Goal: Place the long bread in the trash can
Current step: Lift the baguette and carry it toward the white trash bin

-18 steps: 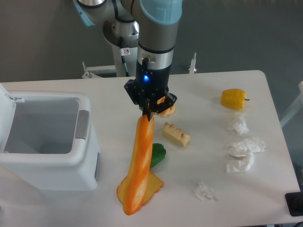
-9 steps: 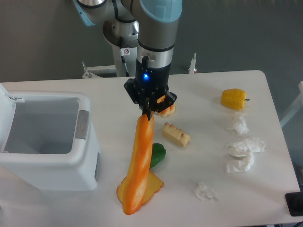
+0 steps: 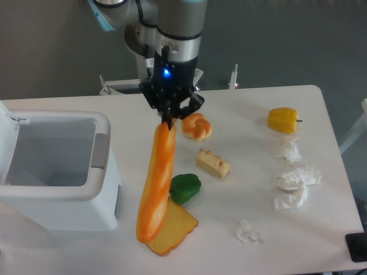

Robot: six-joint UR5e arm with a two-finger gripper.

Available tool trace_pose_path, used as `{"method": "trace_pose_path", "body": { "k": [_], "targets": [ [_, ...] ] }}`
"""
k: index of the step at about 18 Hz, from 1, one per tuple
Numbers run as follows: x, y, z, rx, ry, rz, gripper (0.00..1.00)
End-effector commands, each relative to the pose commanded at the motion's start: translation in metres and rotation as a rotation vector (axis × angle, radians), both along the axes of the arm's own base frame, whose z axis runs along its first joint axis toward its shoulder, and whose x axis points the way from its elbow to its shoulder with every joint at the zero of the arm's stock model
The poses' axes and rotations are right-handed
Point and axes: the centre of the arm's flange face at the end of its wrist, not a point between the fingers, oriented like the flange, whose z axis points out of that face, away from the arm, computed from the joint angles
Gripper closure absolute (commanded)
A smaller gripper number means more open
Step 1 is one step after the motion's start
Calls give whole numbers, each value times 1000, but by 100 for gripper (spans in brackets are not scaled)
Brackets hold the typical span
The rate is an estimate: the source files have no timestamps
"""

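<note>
Holding the long bread [image 3: 156, 184] by its top end, my gripper [image 3: 168, 119] is closed on it, and the loaf hangs down almost vertical, with the lower end leaning a little to the left and toward the near side. It seems to be lifted off the table [image 3: 246, 103]; its lower tip appears in front of the toast slice [image 3: 174, 228], but I cannot tell for sure if it touches it. The trash can [image 3: 57, 172] stands at the left, its lid open and its inside visible, with the grey latch [image 3: 100, 151] on the side that faces the bread.

I judge that the step in hand is carrying the bread over to the can. To do it well, I should first rise more, because the loaf is very long and its low end must pass above the right rim of the can and not hit the latch side. I hold only one end, so the bread can swing or turn between my fingers; a slow, smooth move to the left is better than a quick one. I should release only when the lower tip is over the middle of the opening, so the loaf slides inside and does not tip over the rim.

The green pepper [image 3: 185, 188], the knotted bun [image 3: 196, 126] and the pale piece of food [image 3: 213, 162] lie just to the right of the bread.
</note>
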Motion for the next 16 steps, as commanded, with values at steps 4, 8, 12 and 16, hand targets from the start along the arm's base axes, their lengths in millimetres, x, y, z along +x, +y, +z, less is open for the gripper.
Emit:
{"method": "trace_pose_path", "body": {
  "k": [4, 8, 12, 16],
  "targets": [
    [20, -14, 20, 5, -5, 1, 100],
    [34, -26, 33, -19, -43, 39, 100],
    [51, -35, 42, -53, -140, 121, 100],
    [80, -32, 51, -39, -211, 110, 100]
  ]
}}
